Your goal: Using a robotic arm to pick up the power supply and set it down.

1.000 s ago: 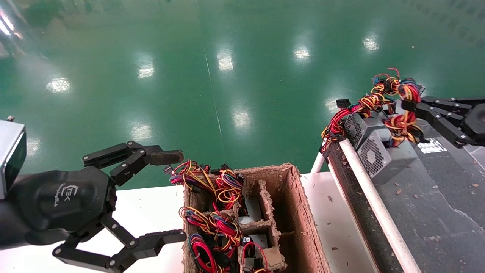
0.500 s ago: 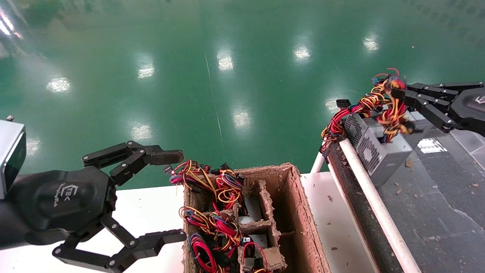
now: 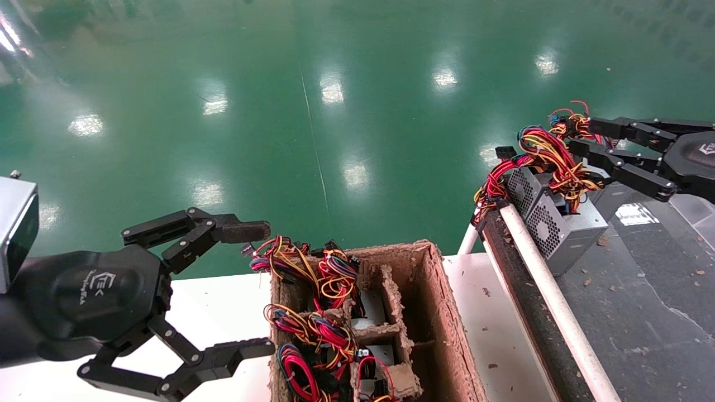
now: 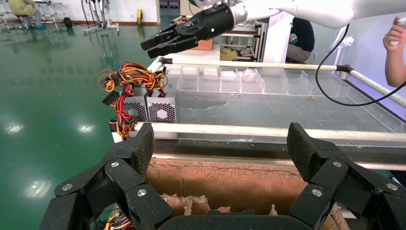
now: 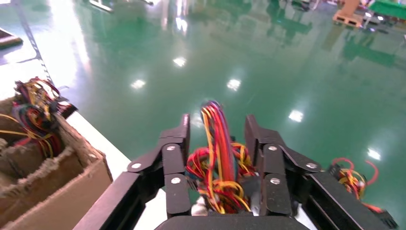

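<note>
We're seeing the right gripper (image 3: 581,138) w/ fingers spread, straddling the power supply (image 3: 561,223) wire bundle (image 3: 550,159); PSU sitting on the dark belt (image 3: 642,301). Left gripper (image 3: 248,287) idling open beside the pulp tray (image 3: 447,318).

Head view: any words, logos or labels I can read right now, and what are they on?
Left claw, palm: white logo with small lettering beside it, too small to read.
Right claw, palm: part of a white logo at the picture's edge, unreadable.
Conveyor: white label behind the power supply, print too blurred to read.
No other text visible.
</note>
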